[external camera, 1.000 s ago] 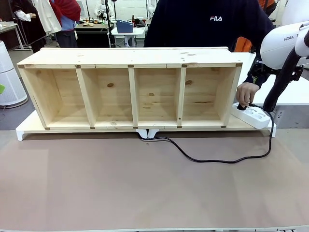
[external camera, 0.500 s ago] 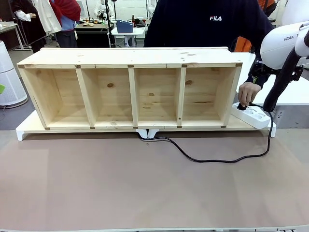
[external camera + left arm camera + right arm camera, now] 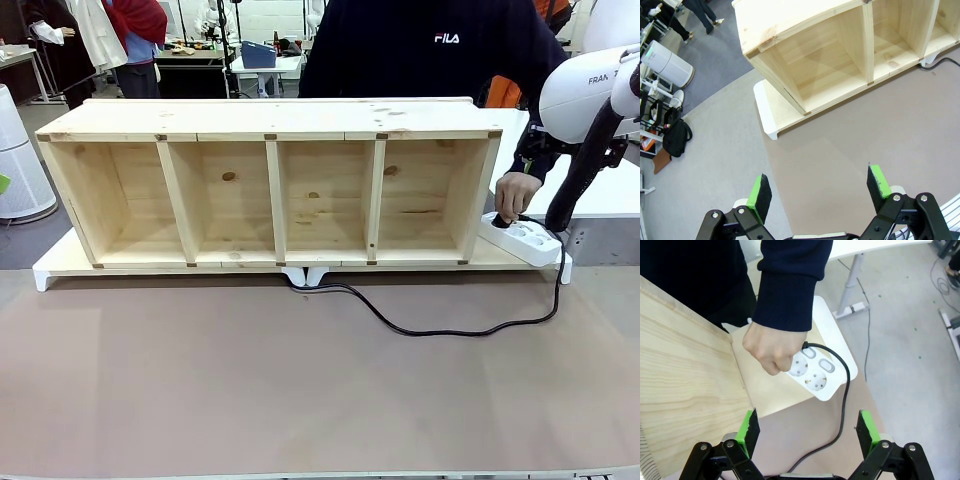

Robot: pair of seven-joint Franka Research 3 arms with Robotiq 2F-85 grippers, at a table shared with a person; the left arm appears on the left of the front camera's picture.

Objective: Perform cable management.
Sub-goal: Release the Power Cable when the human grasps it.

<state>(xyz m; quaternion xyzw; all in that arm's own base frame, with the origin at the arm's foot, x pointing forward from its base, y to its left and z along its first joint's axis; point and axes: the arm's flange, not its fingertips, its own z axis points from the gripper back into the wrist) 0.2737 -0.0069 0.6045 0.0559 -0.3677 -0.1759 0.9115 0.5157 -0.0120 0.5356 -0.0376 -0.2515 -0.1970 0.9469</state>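
Two grippers frame what you have here, and both stand spread with nothing between the pads. On your left, the left gripper [image 3: 817, 192] hovers over the bare brown table mat [image 3: 865, 130], near the left end of the long pale pine shelf unit [image 3: 270, 185] with its four open compartments. Moving right, the thin black power cable [image 3: 440, 328] comes out from under the shelf's middle, curves across the mat and climbs to the white power strip [image 3: 522, 238] just beside the shelf's right end. There the person's hand [image 3: 771, 348] is closed over the cable's plug on the strip. Furthest right, your right gripper [image 3: 807, 432] hangs above that hand and strip, touching neither.
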